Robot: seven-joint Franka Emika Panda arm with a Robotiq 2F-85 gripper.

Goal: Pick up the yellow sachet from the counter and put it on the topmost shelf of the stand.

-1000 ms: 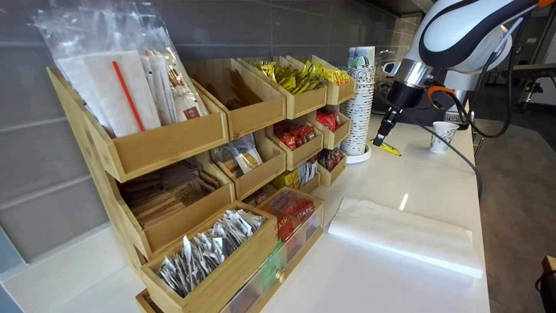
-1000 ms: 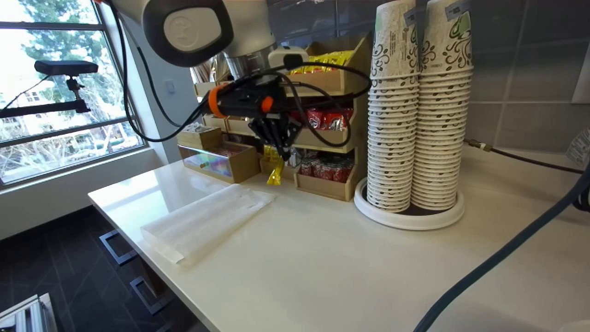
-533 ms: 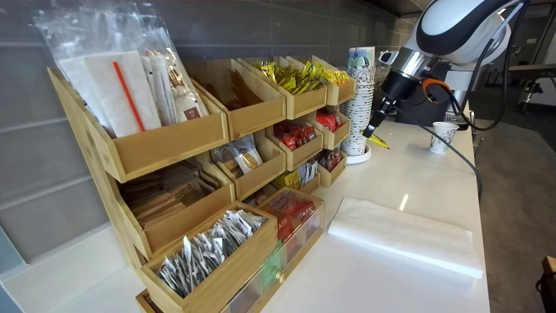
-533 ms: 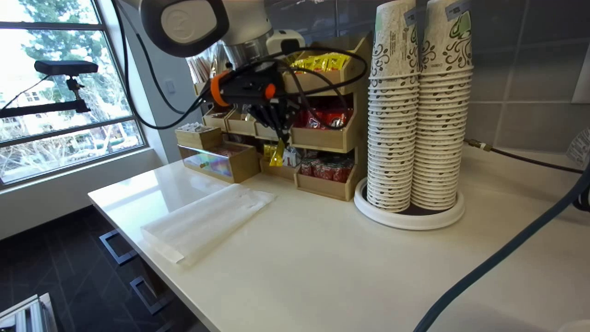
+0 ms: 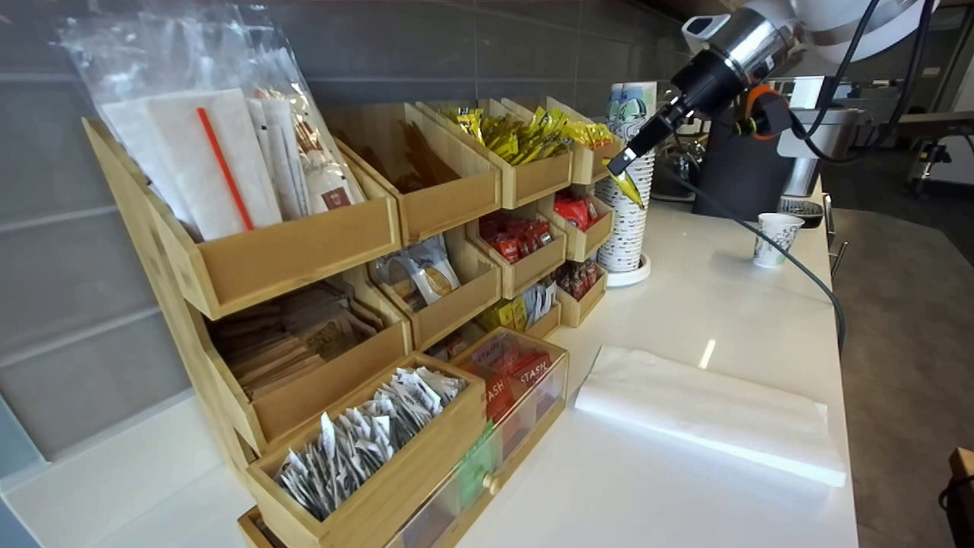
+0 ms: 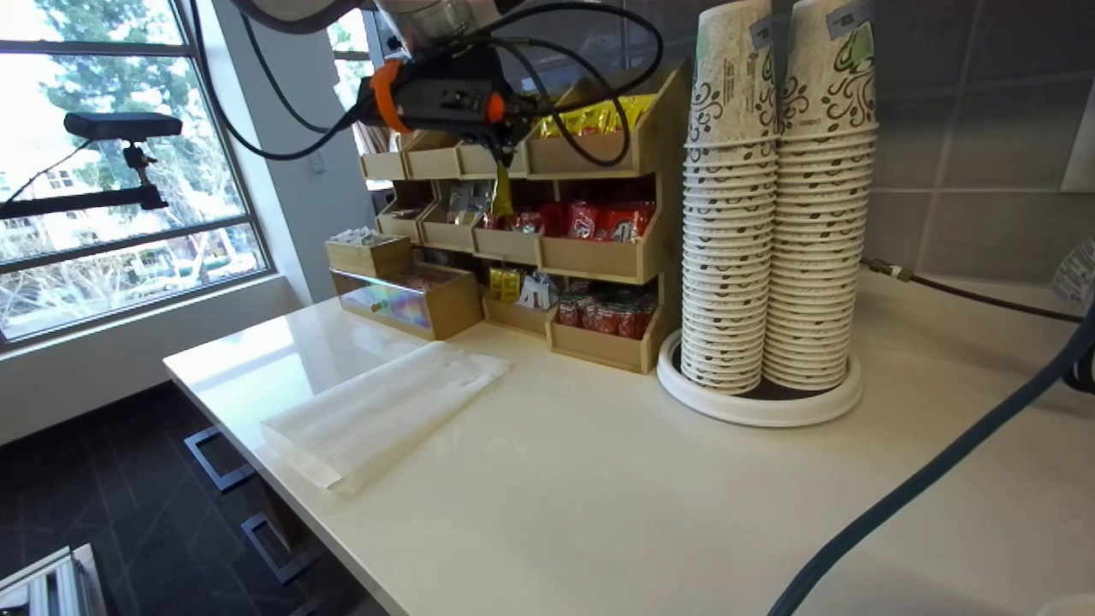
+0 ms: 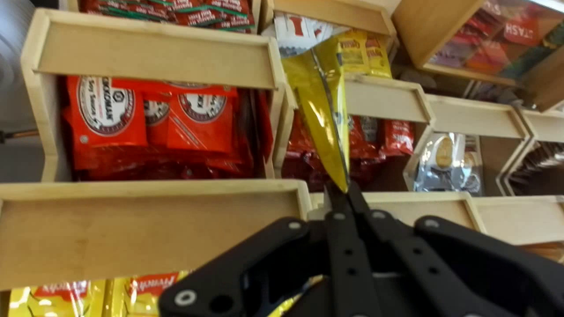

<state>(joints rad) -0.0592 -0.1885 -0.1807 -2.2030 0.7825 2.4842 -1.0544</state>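
The yellow sachet hangs from my gripper in both exterior views (image 5: 627, 190) (image 6: 502, 195) and in the wrist view (image 7: 324, 105). My gripper (image 5: 618, 162) is shut on one end of it; its fingertips also show in an exterior view (image 6: 503, 158) and in the wrist view (image 7: 346, 193). The wooden stand has tiers of open bins. Its topmost shelf (image 5: 542, 180) holds many yellow sachets in two bins; the shelf front shows in the wrist view (image 7: 150, 229). The held sachet hangs in front of the middle tier, off the counter (image 5: 685, 320), with the fingertips near top-shelf front height.
Tall stacks of paper cups (image 5: 631, 217) (image 6: 727, 265) stand on a white round tray beside the stand. A folded white cloth (image 5: 708, 411) (image 6: 385, 411) lies on the counter. A single cup (image 5: 776, 242) stands farther along. A dark cable (image 5: 746, 228) crosses over the counter.
My gripper has risen with the sachet shut in it, from low over the counter to near the top shelf's height, and its wrist has tilted toward the stand.
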